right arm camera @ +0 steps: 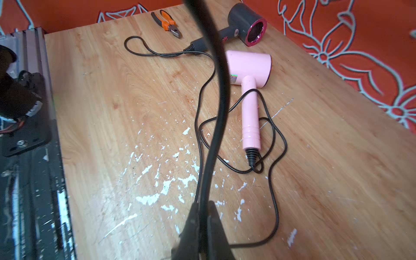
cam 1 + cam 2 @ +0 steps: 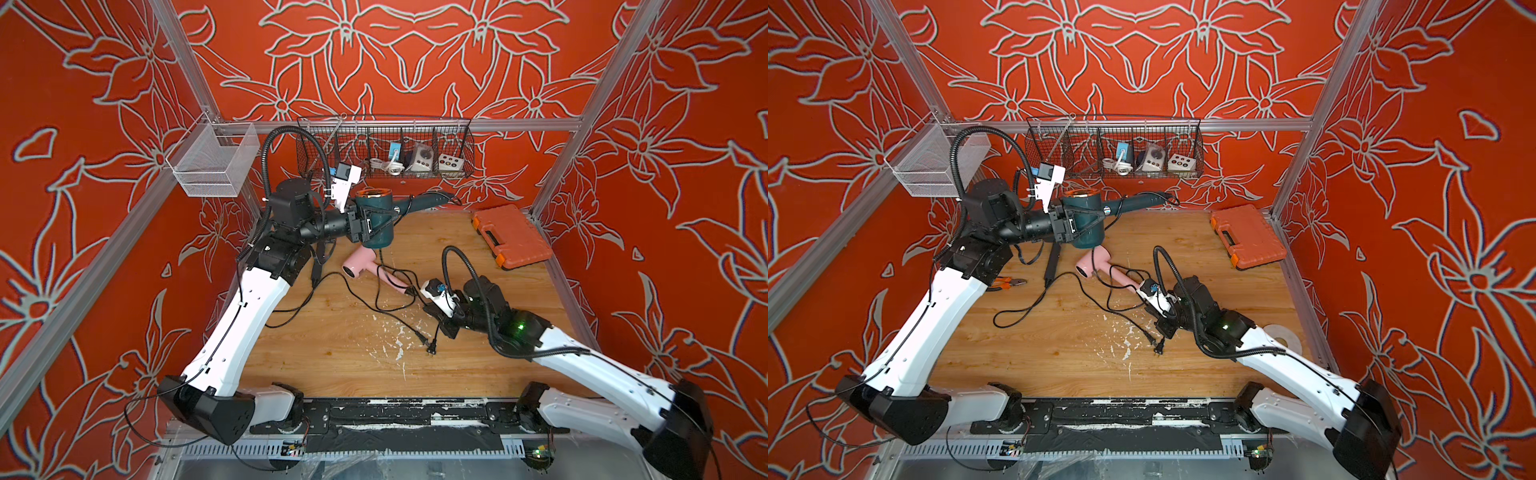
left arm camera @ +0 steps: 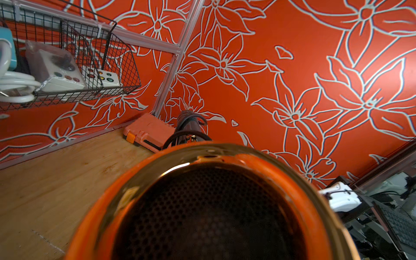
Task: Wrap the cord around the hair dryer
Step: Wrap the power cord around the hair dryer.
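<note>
Bright, even light is washing over the table (image 2: 332, 357) in both top views, leaving only faint, soft shadows on it, while the frame posts (image 2: 584, 124) beside the table are bowing outward with lens distortion. In the left wrist view the hair dryer (image 3: 209, 213) above the table is blurring and glinting on its rim. In the right wrist view the cord (image 1: 222, 94) and right gripper (image 1: 202, 206) over the table are smearing out of focus, the table itself showing sharp.

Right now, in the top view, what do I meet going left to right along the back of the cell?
In order: white mesh basket → teal hair dryer, held by the left gripper → orange tool case. The black wire basket spans over the dryer, so I leave it out.
</note>
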You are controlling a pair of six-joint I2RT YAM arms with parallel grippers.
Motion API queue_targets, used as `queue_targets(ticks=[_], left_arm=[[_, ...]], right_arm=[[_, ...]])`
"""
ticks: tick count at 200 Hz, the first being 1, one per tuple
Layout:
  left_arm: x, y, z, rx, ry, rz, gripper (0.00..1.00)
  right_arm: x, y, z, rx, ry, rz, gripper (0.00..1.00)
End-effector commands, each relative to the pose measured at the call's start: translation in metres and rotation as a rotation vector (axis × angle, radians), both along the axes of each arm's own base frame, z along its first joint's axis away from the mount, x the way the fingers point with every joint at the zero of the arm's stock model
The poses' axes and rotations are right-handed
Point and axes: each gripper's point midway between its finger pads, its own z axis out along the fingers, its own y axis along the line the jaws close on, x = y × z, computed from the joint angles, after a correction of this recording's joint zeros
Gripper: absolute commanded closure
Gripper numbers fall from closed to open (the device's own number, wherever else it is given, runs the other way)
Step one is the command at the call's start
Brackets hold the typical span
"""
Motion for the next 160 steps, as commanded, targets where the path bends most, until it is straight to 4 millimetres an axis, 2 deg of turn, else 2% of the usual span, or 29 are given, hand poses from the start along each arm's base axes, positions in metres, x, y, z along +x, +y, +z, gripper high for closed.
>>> queue_targets(ticks=[1, 24, 46, 82, 114, 160], left_arm=[[0.004, 0.000, -0.013, 0.030, -0.040, -0.006, 1.00], [-0.001, -0.002, -0.039, 0.041, 0.003, -0.036, 1.00], [-0.012, -0.003, -0.059, 0.044, 0.029, -0.070, 1.00], [-0.034, -0.005, -0.078, 0.024, 0.067, -0.153, 1.00], [-0.060, -0.015, -0.085, -0.019, 0.089, -0.270, 1.00], [-0.112, -0.047, -0.101, -0.013, 0.112, -0.515, 1.00]], right_arm=[[-0.008, -0.022, 0.049, -0.070, -0.042, -0.026, 1.00], [-0.004, -0.037, 0.099, -0.130, -0.133, -0.047, 1.00], [0.010, -0.054, 0.142, -0.205, -0.257, -0.112, 1.00], [0.049, -0.077, 0.201, -0.322, -0.501, -0.271, 1.00], [0.082, -0.078, 0.227, -0.346, -0.554, -0.315, 1.00], [0.113, -0.060, 0.238, -0.263, -0.526, -0.247, 1.00]])
